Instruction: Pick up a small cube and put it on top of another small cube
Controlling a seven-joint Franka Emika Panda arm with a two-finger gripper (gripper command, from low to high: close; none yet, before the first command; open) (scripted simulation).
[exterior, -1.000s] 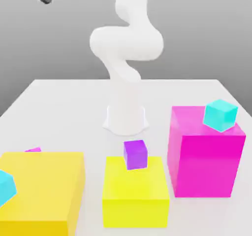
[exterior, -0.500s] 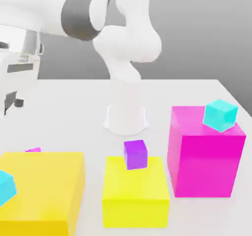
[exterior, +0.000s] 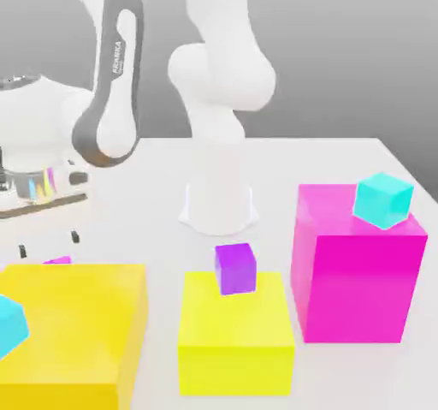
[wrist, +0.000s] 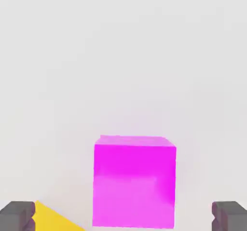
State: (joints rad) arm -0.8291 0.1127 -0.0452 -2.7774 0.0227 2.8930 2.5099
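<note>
Magenta small cube (wrist: 134, 184) sits on the counter (exterior: 342, 164) at lower left, behind the yellow block (exterior: 73, 331) — pincer (wrist: 123, 214) wide open, empty, straddling it. Approach step; next, descend and close squarely.

The scene was viewed by the exterior camera from low and near the front, facing the white robot arm base (exterior: 219, 207) across the white table (exterior: 342, 164). The tiny bright magenta-pink cube (wrist: 134, 182) was seen close up by the hand camera, looking down; it (exterior: 57, 261) appeared far smaller at the exterior view's left.
</note>
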